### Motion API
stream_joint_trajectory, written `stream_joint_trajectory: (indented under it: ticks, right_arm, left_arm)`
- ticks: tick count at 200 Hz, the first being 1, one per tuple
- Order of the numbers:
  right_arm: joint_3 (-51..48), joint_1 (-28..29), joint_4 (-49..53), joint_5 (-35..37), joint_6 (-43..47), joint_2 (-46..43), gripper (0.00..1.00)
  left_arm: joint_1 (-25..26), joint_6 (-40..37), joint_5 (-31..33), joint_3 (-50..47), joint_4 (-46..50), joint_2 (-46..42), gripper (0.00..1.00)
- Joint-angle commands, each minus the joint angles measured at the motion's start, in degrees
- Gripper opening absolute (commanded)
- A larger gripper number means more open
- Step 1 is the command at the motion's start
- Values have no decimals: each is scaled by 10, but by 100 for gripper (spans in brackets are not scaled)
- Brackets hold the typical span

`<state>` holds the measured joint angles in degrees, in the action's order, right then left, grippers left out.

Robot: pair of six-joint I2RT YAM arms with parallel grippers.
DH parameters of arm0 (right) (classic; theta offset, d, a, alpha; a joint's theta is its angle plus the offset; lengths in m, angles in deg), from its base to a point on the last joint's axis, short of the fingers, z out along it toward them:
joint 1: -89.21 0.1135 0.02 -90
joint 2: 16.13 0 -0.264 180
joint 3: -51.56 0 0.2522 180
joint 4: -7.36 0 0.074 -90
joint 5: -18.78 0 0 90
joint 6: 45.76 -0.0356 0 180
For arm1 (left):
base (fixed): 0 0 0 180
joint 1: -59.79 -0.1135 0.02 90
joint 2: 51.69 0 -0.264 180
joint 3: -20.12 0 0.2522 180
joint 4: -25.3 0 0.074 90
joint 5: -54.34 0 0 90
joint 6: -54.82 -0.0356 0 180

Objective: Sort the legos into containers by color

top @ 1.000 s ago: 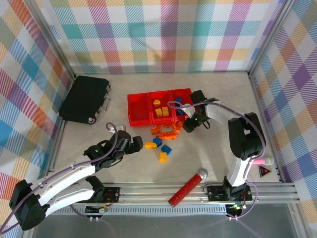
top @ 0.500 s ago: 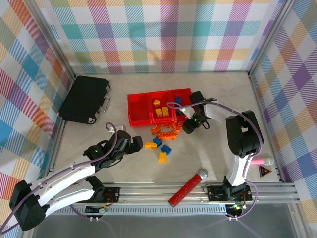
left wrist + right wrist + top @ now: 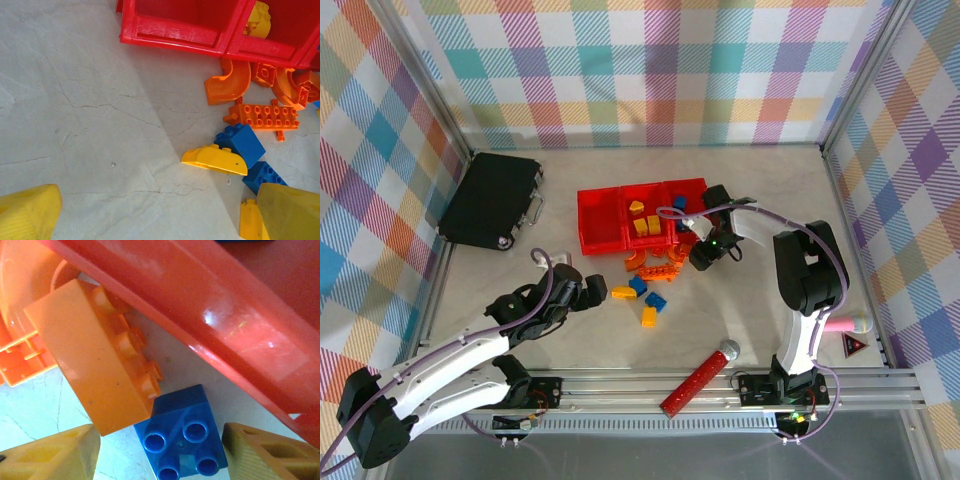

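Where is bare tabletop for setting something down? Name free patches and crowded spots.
Free: between the black case and the red bins; the strip behind the bins; between the loose legos and the red cylinder. Crowded: before the bins, around the legos and the right gripper.

Both are white shells with chunky black joints: the left arm [image 3: 450,365] long and pale, the right arm [image 3: 805,270] mostly black up top. A lilac cable [image 3: 542,300] trails along each, a green light [image 3: 510,300] glows near the wrist, and the fingers [image 3: 27,212] are finely ridged yellow.

Orange brick [image 3: 95,357], blue brick [image 3: 182,435] beside it, red bin wall [image 3: 210,315]
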<state>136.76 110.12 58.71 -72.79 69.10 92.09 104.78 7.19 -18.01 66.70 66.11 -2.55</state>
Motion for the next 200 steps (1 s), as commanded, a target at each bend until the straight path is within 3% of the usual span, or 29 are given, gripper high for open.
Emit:
stream_joint_trajectory:
  ticks: [1,161,200]
  right_arm:
    - [22,-4,25,-5,-9,12,64]
    - [53,-3,66,17,-34,41,52]
    - [57,-3,82,16,-39,31,40]
  left_arm:
    - [7,-2,11,-4,14,-9,100]
    - [7,-4,13,-5,21,-18,100]
    - [8,-4,15,-9,16,-22,100]
